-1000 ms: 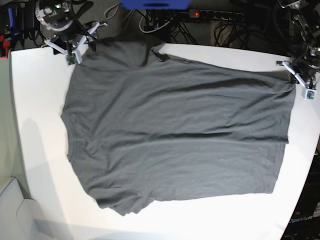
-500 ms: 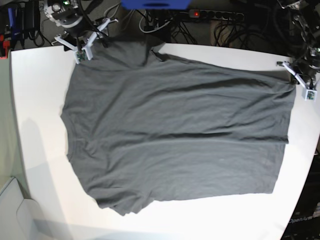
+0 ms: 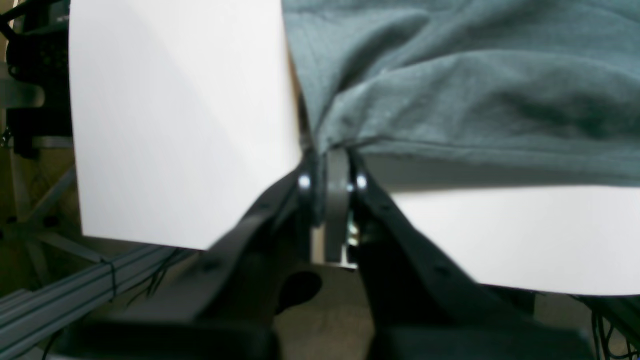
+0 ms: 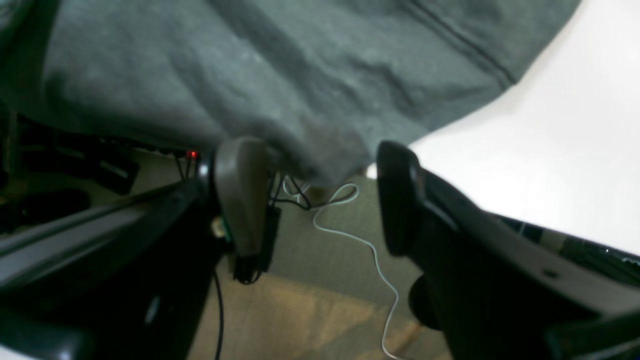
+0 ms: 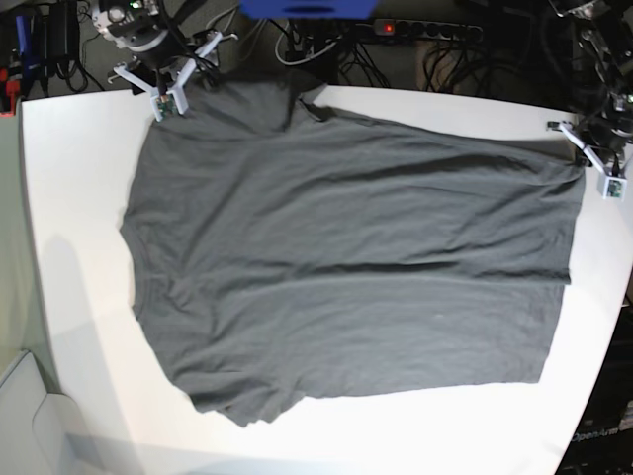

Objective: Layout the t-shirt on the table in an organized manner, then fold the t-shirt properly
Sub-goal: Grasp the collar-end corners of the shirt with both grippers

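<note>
The t-shirt (image 5: 346, 267) is spread out flat on the table (image 5: 79, 198). Most of the white top is covered by the dark grey cloth. Soft folds can be seen across the middle. One sleeve is seen at the near left corner, and the other at the far edge of the table.

The left gripper (image 5: 584, 158) is seen at the right side of the base view, at the far corner of the hem. In the left wrist view its fingers (image 3: 306, 172) are pressed tight together, and the corner of the shirt is pinched between them. The cloth is lifted a little there, and a shadow is cast on the table under it.

The right gripper (image 5: 183, 74) is seen at the far left of the base view, just past the table edge, by the far sleeve. In the right wrist view its fingers (image 4: 240, 195) are spread wide apart. Nothing is held by them. The edge of the shirt is seen just above them. A white cable (image 4: 370, 250) is seen on the floor below.

No boxes or bins with things in them can be seen.
</note>
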Tool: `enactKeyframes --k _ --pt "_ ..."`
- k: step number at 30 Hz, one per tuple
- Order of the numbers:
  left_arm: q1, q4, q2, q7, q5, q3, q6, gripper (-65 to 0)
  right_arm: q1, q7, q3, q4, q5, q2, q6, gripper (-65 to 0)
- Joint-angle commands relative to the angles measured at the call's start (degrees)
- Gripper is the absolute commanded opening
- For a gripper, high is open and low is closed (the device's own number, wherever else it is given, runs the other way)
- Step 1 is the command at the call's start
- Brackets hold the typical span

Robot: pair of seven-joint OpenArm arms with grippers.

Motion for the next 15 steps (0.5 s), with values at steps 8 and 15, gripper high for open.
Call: enactKeyframes --k 8,15 --pt "0.0 0.9 -1.0 -1.0 -0.3 -0.5 0.4 -64.6 0.1 1.1 -3.7 -0.5 0.6 0.0 0.2 -35.2" --pt "0.0 0.9 -1.0 -1.0 -0.3 -0.9 0.4 -64.6 1.6 1.1 -4.1 -4.1 0.6 0.0 0.2 -50.3"
